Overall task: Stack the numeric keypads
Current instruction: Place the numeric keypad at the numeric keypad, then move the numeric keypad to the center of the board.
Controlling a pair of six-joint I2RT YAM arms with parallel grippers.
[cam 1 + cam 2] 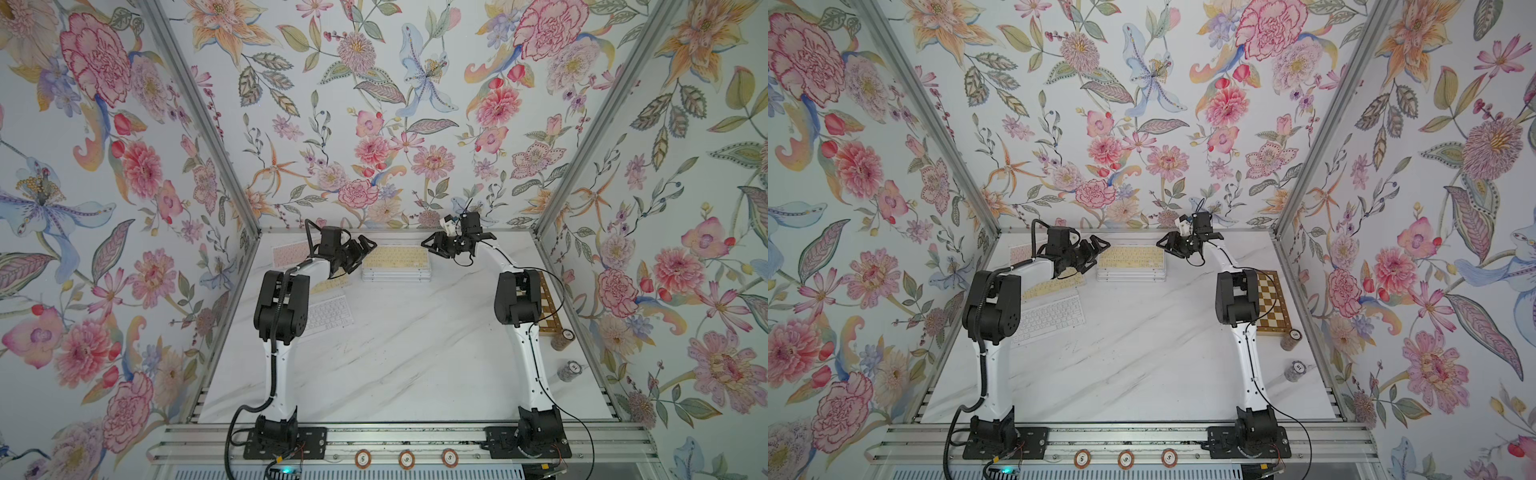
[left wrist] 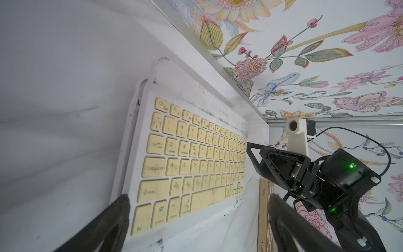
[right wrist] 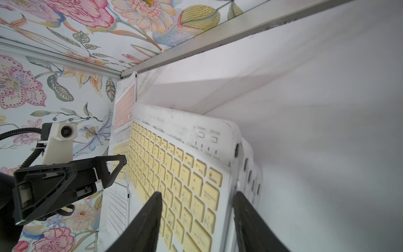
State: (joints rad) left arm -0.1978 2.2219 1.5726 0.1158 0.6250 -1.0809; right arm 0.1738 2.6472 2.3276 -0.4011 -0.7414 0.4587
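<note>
A stack of numeric keypads (image 1: 395, 272) (image 1: 1130, 270) lies at the back centre of the table, with a yellow-keyed one (image 2: 192, 163) (image 3: 174, 174) on top. My left gripper (image 1: 366, 250) (image 2: 198, 197) hovers open at the stack's left end, its fingers spread wide. My right gripper (image 1: 430, 246) (image 3: 197, 194) is open at the right end; one finger is over the keys, the other beside the stack's edge. Three more keypads lie on the left: a pink one (image 1: 289, 254) (image 3: 124, 107), a yellow one (image 1: 332, 285) partly under the left arm, and a white one (image 1: 330, 318) (image 3: 117, 209).
A wooden chessboard (image 1: 1273, 305) (image 2: 265, 207) lies by the right wall behind the right arm. Two poker chip stacks (image 1: 563, 337) (image 1: 571, 370) stand in front of it. Three chips (image 1: 405, 459) sit on the front rail. Floral walls close in the back and both sides.
</note>
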